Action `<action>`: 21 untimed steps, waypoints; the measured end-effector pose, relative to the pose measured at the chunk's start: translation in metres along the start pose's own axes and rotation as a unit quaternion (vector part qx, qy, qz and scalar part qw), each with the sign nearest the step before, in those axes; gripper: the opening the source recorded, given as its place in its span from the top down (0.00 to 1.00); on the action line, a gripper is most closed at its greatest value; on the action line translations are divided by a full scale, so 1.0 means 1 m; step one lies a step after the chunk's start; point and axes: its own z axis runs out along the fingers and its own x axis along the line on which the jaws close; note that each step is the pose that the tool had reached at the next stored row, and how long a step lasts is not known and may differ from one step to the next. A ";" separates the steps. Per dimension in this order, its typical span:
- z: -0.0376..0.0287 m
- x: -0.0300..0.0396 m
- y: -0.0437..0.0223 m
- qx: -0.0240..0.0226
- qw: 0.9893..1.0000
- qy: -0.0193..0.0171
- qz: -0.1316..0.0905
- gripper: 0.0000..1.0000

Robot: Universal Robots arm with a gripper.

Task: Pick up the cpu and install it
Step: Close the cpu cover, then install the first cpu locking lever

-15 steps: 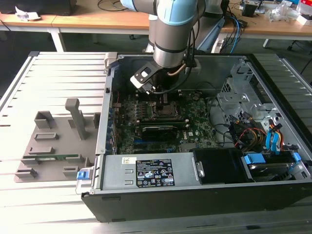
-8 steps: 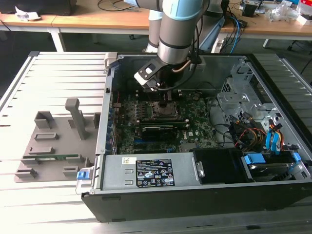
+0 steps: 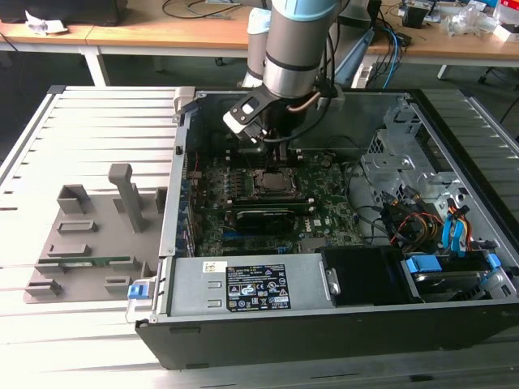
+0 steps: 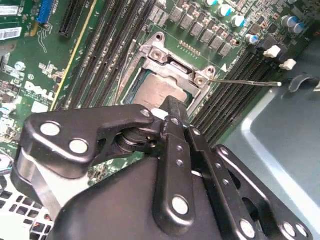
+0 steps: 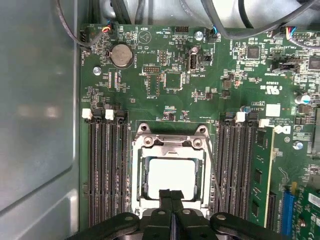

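Note:
The cpu (image 5: pixel 170 174) (image 4: pixel 156 93), a flat square chip with a pale silver top, lies flat in the motherboard socket, inside its metal frame (image 5: pixel 172 141) (image 4: pixel 161 54). My gripper (image 5: pixel 171 194) (image 4: pixel 173 107) hangs just over one edge of the chip, its two black fingers pressed together with nothing between them. In the exterior view the gripper (image 3: pixel 273 151) reaches down into the open computer case, right above the socket (image 3: pixel 272 182). The socket's thin wire lever (image 4: pixel 245 82) sticks out sideways, unlatched.
Rows of black memory slots (image 5: pixel 105 165) (image 5: pixel 235 165) flank the socket. A long black card (image 3: pixel 272 217) lies in front of it, a power supply (image 3: pixel 251 288) nearer still, and a drive cage with cables (image 3: pixel 413 178) at the exterior view's right. A grey fixture plate (image 3: pixel 89 243) sits outside the case.

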 end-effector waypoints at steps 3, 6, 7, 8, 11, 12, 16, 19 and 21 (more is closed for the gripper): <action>-0.0201 0.0001 -0.0010 0.000 1.000 0.000 0.000 0.89; -0.0316 -0.0002 -0.0017 0.000 1.000 0.000 0.000 0.89; -0.0335 -0.0002 -0.0018 0.000 1.000 0.000 0.000 0.89; -0.0347 -0.0002 -0.0018 0.000 1.000 0.000 0.000 0.89; -0.0358 -0.0002 -0.0019 0.000 1.000 0.000 0.000 0.89; -0.0359 -0.0002 -0.0019 0.000 1.000 0.000 0.000 0.89; -0.0359 -0.0002 -0.0019 0.000 1.000 0.000 0.000 0.89; -0.0360 -0.0002 -0.0019 0.000 1.000 0.000 -0.001 0.89; -0.0360 -0.0002 -0.0018 0.001 0.999 -0.001 -0.032 0.89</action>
